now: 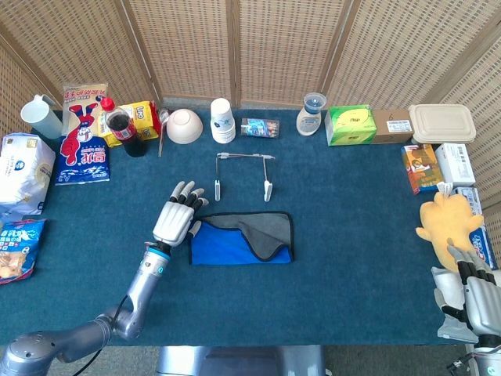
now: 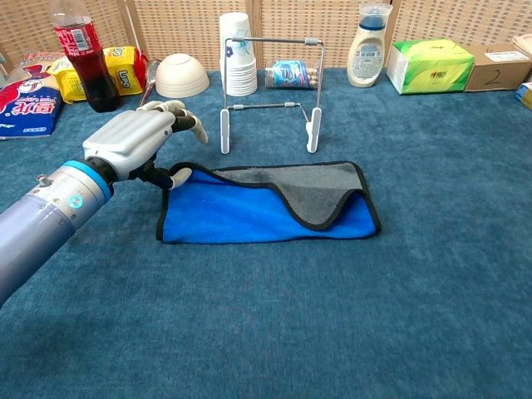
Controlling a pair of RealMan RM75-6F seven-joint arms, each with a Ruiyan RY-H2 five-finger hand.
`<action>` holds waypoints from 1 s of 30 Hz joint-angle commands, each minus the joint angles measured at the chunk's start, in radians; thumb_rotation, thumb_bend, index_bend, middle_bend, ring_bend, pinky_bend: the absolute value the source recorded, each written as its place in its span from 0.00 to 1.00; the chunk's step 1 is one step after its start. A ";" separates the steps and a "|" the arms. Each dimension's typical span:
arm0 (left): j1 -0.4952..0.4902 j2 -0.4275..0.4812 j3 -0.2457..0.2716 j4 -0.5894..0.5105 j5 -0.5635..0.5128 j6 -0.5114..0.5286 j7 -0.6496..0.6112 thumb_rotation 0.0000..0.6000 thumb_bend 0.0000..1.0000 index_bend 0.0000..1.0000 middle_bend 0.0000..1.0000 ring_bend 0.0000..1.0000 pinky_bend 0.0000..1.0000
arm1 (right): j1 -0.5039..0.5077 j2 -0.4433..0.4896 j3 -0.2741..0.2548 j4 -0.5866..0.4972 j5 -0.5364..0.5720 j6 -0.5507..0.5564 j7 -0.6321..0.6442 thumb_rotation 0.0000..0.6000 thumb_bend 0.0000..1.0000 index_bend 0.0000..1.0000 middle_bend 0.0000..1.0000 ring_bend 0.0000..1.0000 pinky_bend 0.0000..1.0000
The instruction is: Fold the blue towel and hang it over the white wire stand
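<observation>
The left hand (image 2: 137, 141) is hovering at the blue towel's (image 2: 249, 216) left edge, fingers loosely spread, thumb touching the hem and gripping nothing that I can see. The towel is lying partly folded on the blue surface (image 2: 349, 316), just before the white wire stand (image 2: 270, 87), so folding looks unfinished; next is pinching that edge. The right hand (image 1: 470, 294) is resting far off, fingers curled, apparently empty.
</observation>
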 commanded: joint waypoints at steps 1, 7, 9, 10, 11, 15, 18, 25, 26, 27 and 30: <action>-0.004 -0.005 -0.006 0.008 -0.003 0.002 0.001 1.00 0.32 0.29 0.21 0.00 0.00 | -0.001 0.000 -0.001 0.001 0.001 0.000 0.002 1.00 0.36 0.07 0.12 0.03 0.00; -0.008 -0.008 -0.012 0.020 -0.009 0.004 0.007 1.00 0.32 0.29 0.20 0.00 0.00 | -0.004 0.001 -0.002 0.001 -0.002 0.004 0.005 1.00 0.36 0.07 0.12 0.03 0.00; -0.007 -0.006 -0.010 0.018 -0.010 0.003 0.007 1.00 0.32 0.29 0.20 0.00 0.00 | -0.004 0.001 -0.002 0.001 -0.003 0.004 0.005 1.00 0.36 0.07 0.12 0.03 0.00; -0.006 -0.005 -0.007 0.016 -0.009 0.002 0.008 1.00 0.32 0.29 0.20 0.00 0.00 | -0.004 0.001 -0.002 0.001 -0.004 0.005 0.005 1.00 0.36 0.07 0.12 0.03 0.00; -0.004 -0.003 -0.004 0.012 -0.008 0.002 0.008 1.00 0.32 0.29 0.20 0.00 0.00 | -0.003 0.001 -0.002 0.001 -0.004 0.005 0.006 1.00 0.36 0.07 0.12 0.03 0.00; 0.004 0.007 0.007 -0.013 0.002 0.013 0.002 1.00 0.32 0.28 0.20 0.00 0.00 | -0.004 0.002 -0.002 0.000 -0.006 0.006 0.007 1.00 0.36 0.07 0.12 0.03 0.00; 0.012 0.019 0.016 -0.042 0.014 0.029 -0.006 1.00 0.32 0.28 0.20 0.00 0.00 | -0.004 0.003 -0.002 -0.001 -0.009 0.007 0.009 1.00 0.36 0.07 0.12 0.03 0.00; 0.034 0.067 0.038 -0.140 0.048 0.075 -0.016 1.00 0.32 0.28 0.20 0.00 0.00 | -0.001 0.005 -0.001 0.000 -0.017 0.007 0.014 1.00 0.36 0.07 0.12 0.03 0.00; 0.040 0.078 0.043 -0.164 0.052 0.080 -0.021 1.00 0.32 0.28 0.20 0.00 0.00 | 0.000 0.006 -0.001 0.000 -0.019 0.006 0.016 1.00 0.36 0.07 0.12 0.03 0.00; 0.044 0.085 0.045 -0.179 0.054 0.083 -0.023 1.00 0.32 0.28 0.20 0.00 0.00 | 0.001 0.007 -0.001 -0.001 -0.022 0.005 0.018 1.00 0.36 0.07 0.12 0.03 0.00; 0.061 0.125 0.060 -0.255 0.073 0.105 -0.034 1.00 0.32 0.28 0.20 0.00 0.00 | 0.008 0.013 0.001 -0.006 -0.036 0.002 0.035 1.00 0.36 0.07 0.12 0.03 0.00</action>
